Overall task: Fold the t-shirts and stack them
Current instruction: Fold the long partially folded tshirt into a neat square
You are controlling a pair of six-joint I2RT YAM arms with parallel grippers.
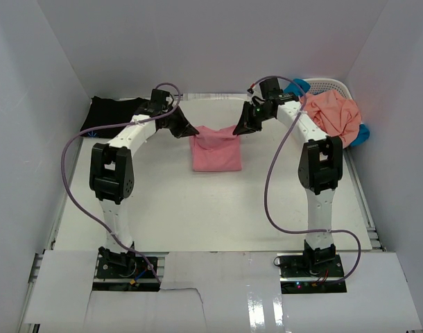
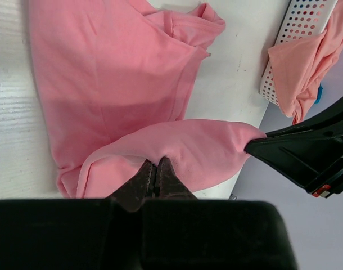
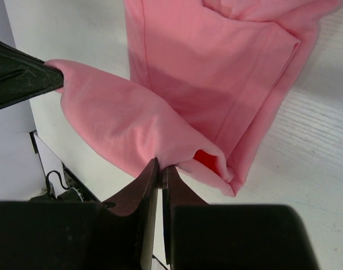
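Both arms reach in toward the middle of the desk (image 1: 197, 208), and the rose-pink t-shirt (image 1: 216, 151) sits right between them, toward the far side. The left arm (image 1: 139, 128) comes in from the left and the right arm (image 1: 295, 118) from the right. They meet the cloth at its far edge, one at each end.

The left jaws are pressed together and pinching a fold of the pink cloth (image 2: 177, 152), raised off the desk. The right jaws are closed as well and nip the same raised fold (image 3: 121, 124) at its other end. Each wrist view catches the opposite jaws as a black wedge biting the far tip of that fold. Under the lifted edge, the rest of the shirt lies flat on the desk, sleeve and hem seams showing.

Over at the far left corner the black t-shirt (image 1: 113, 114) lies in a low heap against the wall. At the far right the salmon-orange t-shirt (image 1: 334, 114) spills over the rim of the white lattice basket (image 1: 342, 86). Bright blue cloth (image 1: 364, 135) peeks out beside and behind it. No jaws are near either one.
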